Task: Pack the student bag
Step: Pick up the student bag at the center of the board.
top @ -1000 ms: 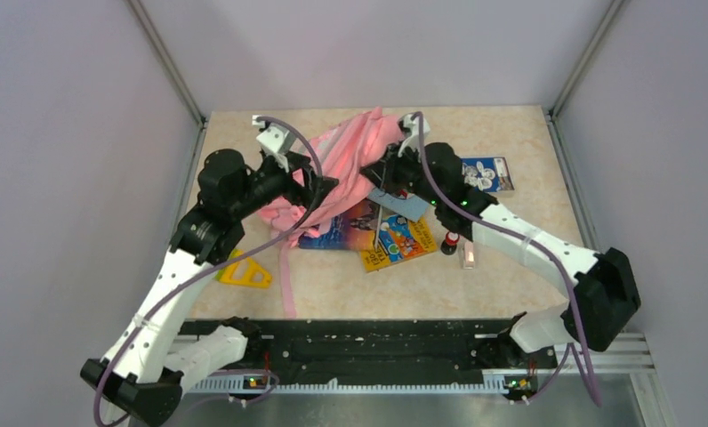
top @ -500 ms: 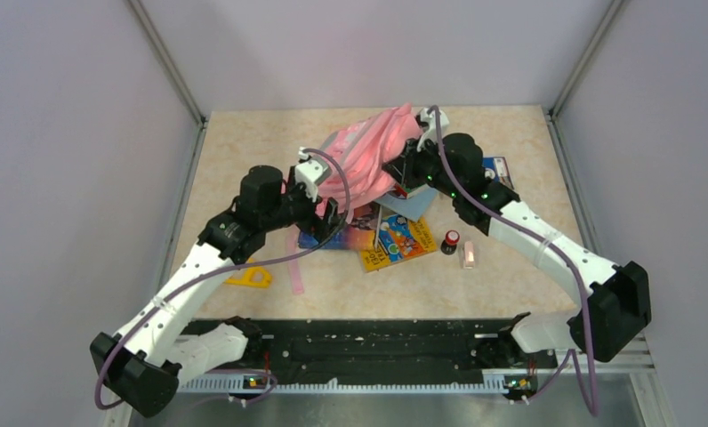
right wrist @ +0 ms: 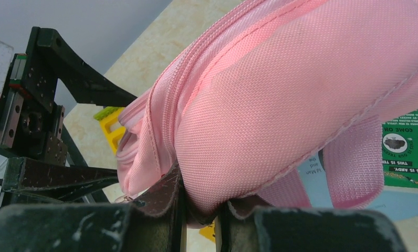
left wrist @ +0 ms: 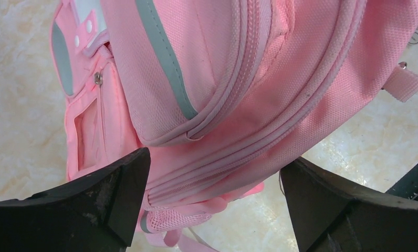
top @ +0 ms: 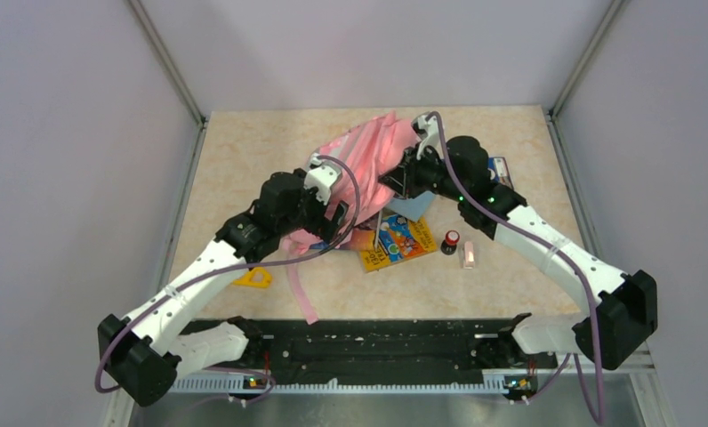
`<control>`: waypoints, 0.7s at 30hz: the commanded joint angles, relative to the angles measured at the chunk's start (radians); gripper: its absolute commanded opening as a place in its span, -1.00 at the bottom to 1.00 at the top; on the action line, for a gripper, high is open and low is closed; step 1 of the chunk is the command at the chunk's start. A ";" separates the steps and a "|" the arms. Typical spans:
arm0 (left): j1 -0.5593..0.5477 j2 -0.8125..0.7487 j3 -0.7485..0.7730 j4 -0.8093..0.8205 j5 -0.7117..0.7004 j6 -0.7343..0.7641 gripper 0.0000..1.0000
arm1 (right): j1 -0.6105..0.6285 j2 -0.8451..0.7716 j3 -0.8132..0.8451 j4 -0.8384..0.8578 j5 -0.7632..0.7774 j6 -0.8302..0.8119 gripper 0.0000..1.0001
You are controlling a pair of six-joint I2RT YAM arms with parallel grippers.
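The student bag (top: 366, 153) is a soft pink backpack, bunched and partly lifted at the middle back of the table. My right gripper (top: 398, 179) is shut on a fold of its pink fabric (right wrist: 259, 105), with the jaws pinched on the cloth (right wrist: 200, 202). My left gripper (top: 336, 217) is open at the bag's near left side. In the left wrist view the bag's zip edge and grey-green stripe (left wrist: 217, 105) fill the space between the wide jaws (left wrist: 213, 173), and the fingers do not press on it. A pink strap (top: 298, 283) trails toward the front.
Colourful books (top: 402, 237) lie under and beside the bag's near edge. A red-capped black item (top: 452, 238) and a small pink block (top: 468, 256) lie to their right. A yellow triangle ruler (top: 255, 279) lies front left. A printed box (top: 502, 169) sits behind the right arm.
The right gripper has drawn the bag slightly to the right. The left arm has come down toward the bag's near side. The loose strap has dragged right.
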 commanded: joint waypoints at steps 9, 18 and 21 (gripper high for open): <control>0.001 0.037 -0.011 0.076 0.134 0.034 -0.09 | 0.007 -0.046 0.023 0.011 -0.109 -0.055 -1.00; 0.006 -0.002 -0.003 0.085 0.047 -0.074 -1.00 | 0.007 -0.051 -0.049 -0.021 0.180 -0.010 0.14; 0.030 0.010 0.025 0.061 0.082 -0.126 -1.00 | 0.007 -0.123 -0.153 0.007 0.261 0.002 0.54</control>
